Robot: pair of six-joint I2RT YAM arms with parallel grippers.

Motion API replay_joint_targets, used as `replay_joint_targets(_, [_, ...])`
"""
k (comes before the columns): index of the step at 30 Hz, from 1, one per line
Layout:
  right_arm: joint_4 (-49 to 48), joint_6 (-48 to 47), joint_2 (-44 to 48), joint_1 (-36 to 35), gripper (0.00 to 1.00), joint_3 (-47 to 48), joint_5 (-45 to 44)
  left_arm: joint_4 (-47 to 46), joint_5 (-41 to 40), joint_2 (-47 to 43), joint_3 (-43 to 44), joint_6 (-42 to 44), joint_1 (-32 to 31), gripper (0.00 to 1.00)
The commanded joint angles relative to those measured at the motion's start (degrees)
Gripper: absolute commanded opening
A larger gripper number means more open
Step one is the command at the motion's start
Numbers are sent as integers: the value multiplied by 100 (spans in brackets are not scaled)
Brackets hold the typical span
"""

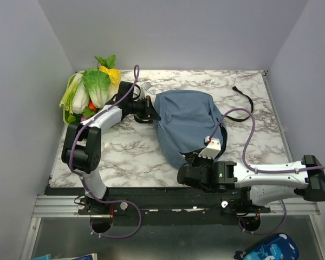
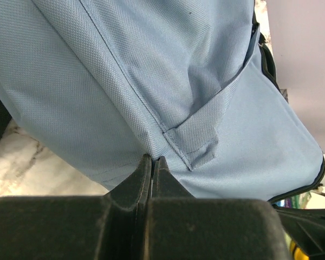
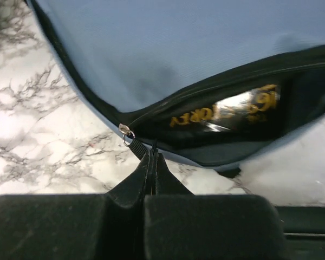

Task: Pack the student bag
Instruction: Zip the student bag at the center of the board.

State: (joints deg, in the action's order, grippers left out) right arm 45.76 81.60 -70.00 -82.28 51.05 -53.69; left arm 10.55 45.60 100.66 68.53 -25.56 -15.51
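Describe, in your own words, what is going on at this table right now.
Two robot arms are handling a blue backpack lying on a marble table. The left gripper is pinched shut on a fold of fabric at its left side. The right gripper is shut on the zip pull at the near edge. The zip is partly open, and a glossy item with yellow lettering shows inside. A pile of vegetables sits at the table's far left corner.

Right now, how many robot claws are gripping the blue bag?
2. The left gripper pinches a seam on the student bag, at its left side; the right gripper pinches the zipper pull at its near, open edge.
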Motion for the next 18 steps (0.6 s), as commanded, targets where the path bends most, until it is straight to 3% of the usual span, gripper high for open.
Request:
replay_joint_targets(1, [2138, 1586, 398, -271, 0, 90, -484, -273, -561, 182, 547, 280, 232, 0])
replay_joint_targets(3, [2315, 1692, 591, -280, 0, 63, -580, -194, -544, 217, 679, 394, 241, 0])
replay_joint_targets(7, [1640, 991, 689, -280, 1, 63, -844, 245, -88, -11, 688, 482, 197, 41])
replay_joint_targets(10, [1094, 471, 462, -271, 0, 230, -1011, 779, 420, -502, 451, 771, 110, 65])
replay_joint_targets(15, [997, 269, 30, -236, 1, 695, -1161, 1511, 871, -1452, -76, 1359, -268, 73])
replay_joint_targets(18, [892, 181, -14, -218, 1, 793, -1196, 1889, 766, -1786, -427, 2185, -908, 73])
